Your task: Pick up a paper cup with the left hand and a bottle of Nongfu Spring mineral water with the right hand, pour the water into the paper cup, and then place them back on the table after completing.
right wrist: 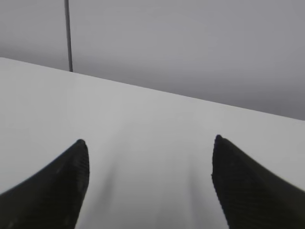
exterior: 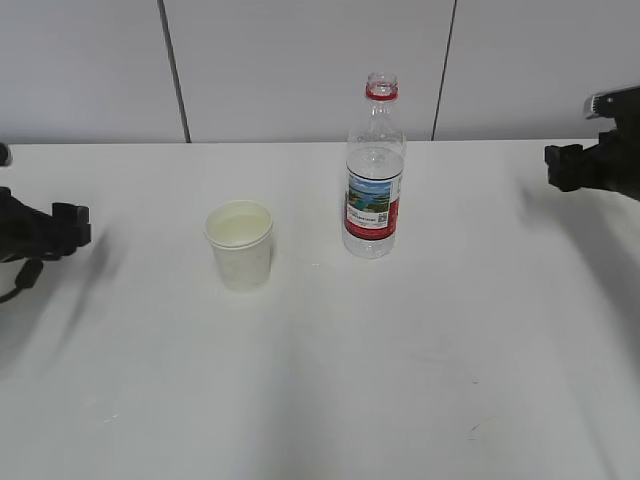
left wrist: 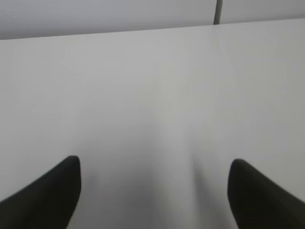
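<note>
A white paper cup point(exterior: 240, 243) stands upright on the white table point(exterior: 320, 380), left of centre. A clear bottle point(exterior: 374, 170) with a red neck ring, no cap and a red and picture label stands upright to its right; clear water fills its lower part. My left gripper point(exterior: 75, 228) is at the far left edge, open and empty, well apart from the cup. My right gripper point(exterior: 558, 166) is at the far right edge, open and empty, well apart from the bottle. Both wrist views show only bare table between wide-apart fingers point(left wrist: 52, 191) point(right wrist: 57, 186).
A grey panelled wall point(exterior: 300, 60) with dark vertical seams runs behind the table's far edge. Shadows of both arms lie on the table near the left and right sides.
</note>
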{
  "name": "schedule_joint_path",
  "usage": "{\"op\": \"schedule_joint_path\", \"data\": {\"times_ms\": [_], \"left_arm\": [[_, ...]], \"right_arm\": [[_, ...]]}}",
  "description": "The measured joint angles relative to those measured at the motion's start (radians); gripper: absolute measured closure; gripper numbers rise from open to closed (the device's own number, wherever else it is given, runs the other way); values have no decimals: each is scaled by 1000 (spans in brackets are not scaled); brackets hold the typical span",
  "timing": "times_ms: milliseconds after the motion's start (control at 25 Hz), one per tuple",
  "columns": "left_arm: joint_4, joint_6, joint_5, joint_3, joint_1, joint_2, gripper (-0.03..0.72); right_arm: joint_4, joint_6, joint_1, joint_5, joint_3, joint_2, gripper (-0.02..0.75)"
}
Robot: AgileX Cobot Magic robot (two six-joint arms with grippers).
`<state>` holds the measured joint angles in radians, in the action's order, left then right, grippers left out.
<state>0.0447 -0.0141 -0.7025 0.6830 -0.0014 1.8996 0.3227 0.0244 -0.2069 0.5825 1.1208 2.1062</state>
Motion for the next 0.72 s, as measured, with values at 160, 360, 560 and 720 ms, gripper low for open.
{"op": "schedule_joint_path", "data": {"times_ms": [160,360,560,720], "left_arm": [[0,0,297,95,0,-105,116],[-1,0,730,256,0,-150,125],[-2,0,1128,436,0,-150,130],[-1,0,1339,560,0,-150,136]], "right_arm": [[0,-66,0,-262,46,-91,145],[10,-139,11,-564,88,-165,146],[-14,-153,35,-872,166,-198,146],[-128,-67,57,-1108,268,-204,146]]}}
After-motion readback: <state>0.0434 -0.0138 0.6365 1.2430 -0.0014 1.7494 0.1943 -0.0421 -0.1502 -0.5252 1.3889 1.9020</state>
